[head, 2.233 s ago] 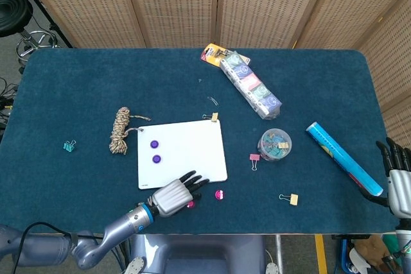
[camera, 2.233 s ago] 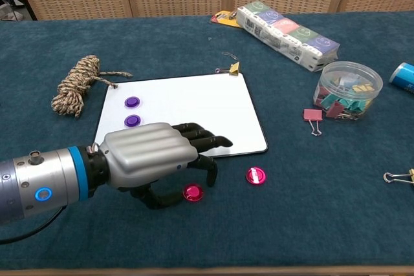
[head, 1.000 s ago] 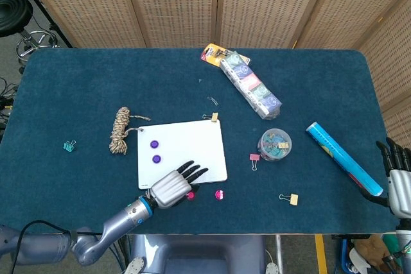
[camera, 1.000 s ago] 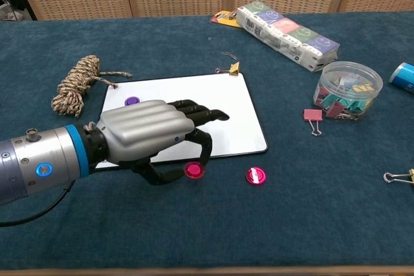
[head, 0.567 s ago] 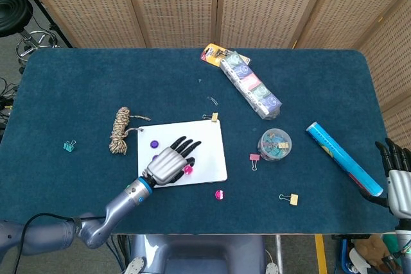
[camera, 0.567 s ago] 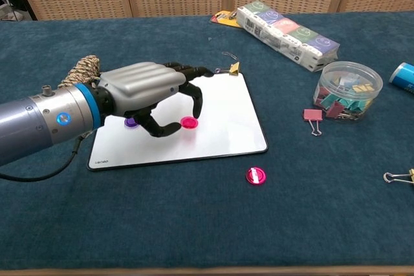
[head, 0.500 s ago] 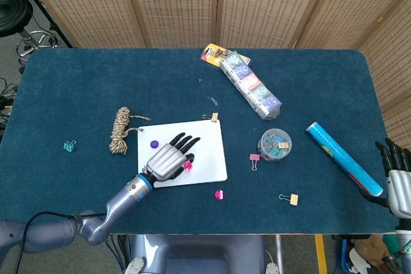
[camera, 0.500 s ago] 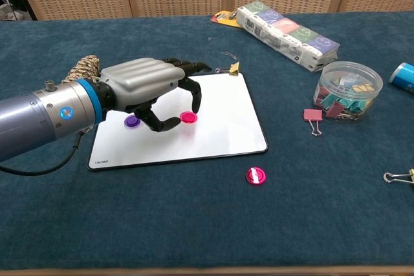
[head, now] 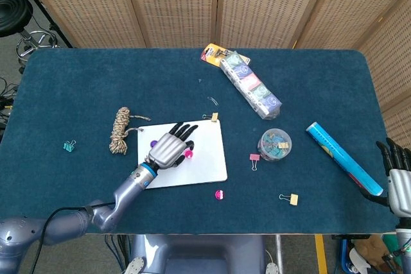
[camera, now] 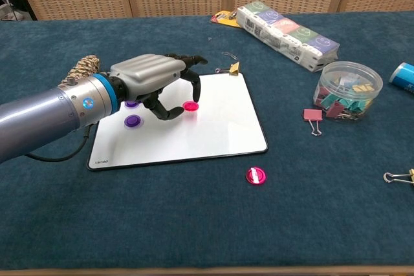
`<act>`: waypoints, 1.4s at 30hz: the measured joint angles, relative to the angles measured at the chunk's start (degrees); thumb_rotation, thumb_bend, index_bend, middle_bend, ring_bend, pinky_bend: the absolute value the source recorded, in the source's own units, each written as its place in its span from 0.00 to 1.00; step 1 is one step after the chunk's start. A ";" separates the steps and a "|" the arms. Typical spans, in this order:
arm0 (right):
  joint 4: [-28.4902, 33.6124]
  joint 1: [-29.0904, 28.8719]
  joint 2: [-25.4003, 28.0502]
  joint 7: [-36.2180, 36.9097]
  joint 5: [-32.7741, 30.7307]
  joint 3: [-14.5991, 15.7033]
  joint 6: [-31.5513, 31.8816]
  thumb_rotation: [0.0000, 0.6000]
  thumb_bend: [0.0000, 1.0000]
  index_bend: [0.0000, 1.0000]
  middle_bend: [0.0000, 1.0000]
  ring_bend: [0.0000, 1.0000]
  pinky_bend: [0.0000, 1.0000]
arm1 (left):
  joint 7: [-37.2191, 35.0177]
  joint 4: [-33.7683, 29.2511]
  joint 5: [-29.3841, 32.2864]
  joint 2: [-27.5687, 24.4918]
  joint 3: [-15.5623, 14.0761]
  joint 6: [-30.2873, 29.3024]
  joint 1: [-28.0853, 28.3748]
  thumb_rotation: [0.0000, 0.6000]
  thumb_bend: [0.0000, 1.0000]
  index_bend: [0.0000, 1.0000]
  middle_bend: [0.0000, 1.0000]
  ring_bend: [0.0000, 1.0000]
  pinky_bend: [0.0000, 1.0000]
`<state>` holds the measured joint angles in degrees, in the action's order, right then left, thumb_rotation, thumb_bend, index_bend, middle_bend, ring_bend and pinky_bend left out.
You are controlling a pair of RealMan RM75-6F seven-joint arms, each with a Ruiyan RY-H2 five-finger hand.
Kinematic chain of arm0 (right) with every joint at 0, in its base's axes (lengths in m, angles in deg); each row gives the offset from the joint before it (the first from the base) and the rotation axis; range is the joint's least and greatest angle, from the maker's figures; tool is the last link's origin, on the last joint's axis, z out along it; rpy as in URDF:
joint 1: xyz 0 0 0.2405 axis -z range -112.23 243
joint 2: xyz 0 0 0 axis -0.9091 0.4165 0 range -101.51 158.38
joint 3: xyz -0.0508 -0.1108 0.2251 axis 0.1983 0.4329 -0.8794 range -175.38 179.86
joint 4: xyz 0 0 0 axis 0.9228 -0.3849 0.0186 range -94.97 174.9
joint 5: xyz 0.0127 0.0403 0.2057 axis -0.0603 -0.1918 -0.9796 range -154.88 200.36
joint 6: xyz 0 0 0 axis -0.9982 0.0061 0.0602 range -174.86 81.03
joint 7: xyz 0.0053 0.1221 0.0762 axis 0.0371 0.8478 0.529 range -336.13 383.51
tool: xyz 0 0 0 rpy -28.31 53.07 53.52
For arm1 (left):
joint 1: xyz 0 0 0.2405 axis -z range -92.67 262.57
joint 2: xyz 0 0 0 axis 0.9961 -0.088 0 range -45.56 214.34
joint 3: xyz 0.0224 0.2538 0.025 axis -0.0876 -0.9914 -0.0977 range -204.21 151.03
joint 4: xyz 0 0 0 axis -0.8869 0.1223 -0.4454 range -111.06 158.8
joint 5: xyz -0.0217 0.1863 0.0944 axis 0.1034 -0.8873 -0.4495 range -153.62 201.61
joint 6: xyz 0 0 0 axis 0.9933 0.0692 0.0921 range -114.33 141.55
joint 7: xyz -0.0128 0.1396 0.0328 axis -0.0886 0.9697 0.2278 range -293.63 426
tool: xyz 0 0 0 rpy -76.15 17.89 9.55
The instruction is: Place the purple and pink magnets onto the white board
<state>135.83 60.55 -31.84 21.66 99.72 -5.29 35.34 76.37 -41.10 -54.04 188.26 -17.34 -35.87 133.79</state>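
Observation:
The white board lies flat on the blue table. My left hand hovers over the board's upper left part and pinches a pink magnet between thumb and fingertip, just at the board's surface. One purple magnet sits on the board below the hand; another peeks out from under it. A second pink magnet lies on the cloth off the board's lower right corner. My right hand stays at the table's right edge, fingers apart and holding nothing.
A rope coil lies left of the board. To the right stand a clear jar of clips, a wrapped row of boxes and a blue tube. Loose binder clips: pink, yellow, teal.
My left hand picked the pink magnet up from the cloth below the board and carried it up over the board's upper left area. The right hand has not moved.

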 measured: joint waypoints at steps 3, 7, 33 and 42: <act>-0.02 0.02 0.09 0.19 -0.07 -0.04 -0.02 1.00 0.00 0.00 0.00 0.00 0.00 | -0.24 -0.16 0.18 0.07 -0.22 0.11 0.07 1.00 0.44 0.64 0.00 0.00 0.00; 0.04 0.04 0.17 0.30 0.02 -0.04 0.03 1.00 0.00 0.00 0.00 0.00 0.00 | 0.05 -0.85 0.49 -0.04 -0.43 0.13 -0.02 1.00 0.43 0.61 0.00 0.00 0.00; 0.13 0.09 0.14 -0.12 0.29 0.11 0.23 1.00 0.00 0.00 0.00 0.00 0.00 | -4.49 -7.65 -1.30 -7.07 -2.65 -4.74 -3.69 1.00 0.30 0.12 0.00 0.00 0.00; 0.65 0.02 -0.18 -1.78 1.07 0.68 0.22 1.00 0.00 0.00 0.00 0.00 0.00 | -3.52 -18.76 -1.89 -21.08 -4.09 -13.67 -10.87 1.00 0.30 0.01 0.00 0.00 0.00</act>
<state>136.49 60.57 -32.02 19.89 100.79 -4.61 35.57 72.86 -59.85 -55.93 167.18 -21.43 -49.54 122.92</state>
